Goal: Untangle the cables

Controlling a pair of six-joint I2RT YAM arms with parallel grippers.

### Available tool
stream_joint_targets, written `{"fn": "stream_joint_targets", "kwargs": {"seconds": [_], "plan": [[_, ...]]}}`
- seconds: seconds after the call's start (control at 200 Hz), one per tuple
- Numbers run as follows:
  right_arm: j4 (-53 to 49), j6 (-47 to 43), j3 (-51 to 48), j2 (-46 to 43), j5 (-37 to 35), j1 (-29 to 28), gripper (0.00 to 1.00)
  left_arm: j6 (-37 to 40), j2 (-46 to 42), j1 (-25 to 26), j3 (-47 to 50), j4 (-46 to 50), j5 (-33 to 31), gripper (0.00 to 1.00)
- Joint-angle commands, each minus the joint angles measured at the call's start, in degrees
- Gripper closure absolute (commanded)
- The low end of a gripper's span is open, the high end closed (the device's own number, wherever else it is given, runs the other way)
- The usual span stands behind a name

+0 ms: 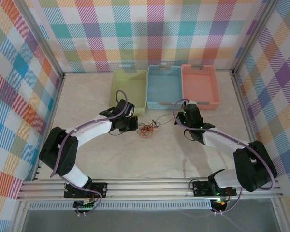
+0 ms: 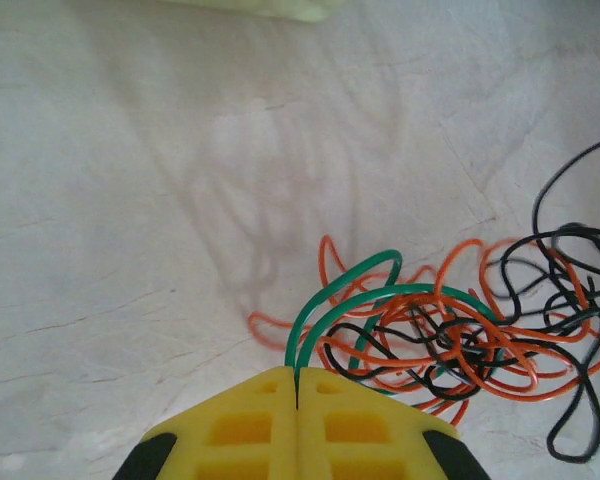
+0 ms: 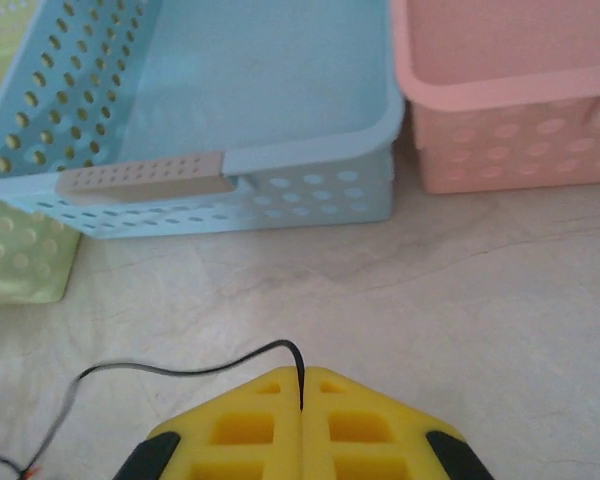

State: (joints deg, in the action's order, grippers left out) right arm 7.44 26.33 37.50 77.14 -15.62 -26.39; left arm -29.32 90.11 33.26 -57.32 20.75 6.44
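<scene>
On the pale marbled table, nearest the arms, the left gripper has its yellow fingers pressed together. They pinch a thin green cable, which rises from the seam between them in two arcs. The right gripper is likewise closed, clamping a thin black cable that trails off to the left across the table. Between the two grippers in the top view lies the tangle of cables, resting on the table surface. There the green cable runs into loops of thin orange cable interlaced with black strands. Beyond the tangle, before the checked back wall, three perforated plastic baskets stand side by side in a row. They are the yellow-green basket at left, the light blue basket in the middle and the pink basket at right.
</scene>
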Motion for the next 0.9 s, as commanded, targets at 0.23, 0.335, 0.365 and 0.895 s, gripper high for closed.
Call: {"fn": "stream_joint_targets", "kwargs": {"seconds": [0.23,0.335,0.365,0.895], "plan": [[-2.3,5.2,-2.2,-2.7,-5.9,2.9,1.00,-2.5,-10.0,-0.3,5.2,-1.1,-10.3,1.00],[-2.2,6.4,-3.0,-3.4,-6.4,3.7,1.00,-2.7,-12.2,-0.9,6.4,-1.3,-12.2,1.00],[-2.2,6.7,-3.1,-3.7,-6.7,3.8,1.00,-2.9,-13.0,-1.0,6.6,-1.4,-12.9,1.00],[-2.3,9.9,-6.6,-8.2,-12.8,4.9,1.00,-4.8,-24.5,-1.4,12.6,-3.1,-25.3,1.00]]}}
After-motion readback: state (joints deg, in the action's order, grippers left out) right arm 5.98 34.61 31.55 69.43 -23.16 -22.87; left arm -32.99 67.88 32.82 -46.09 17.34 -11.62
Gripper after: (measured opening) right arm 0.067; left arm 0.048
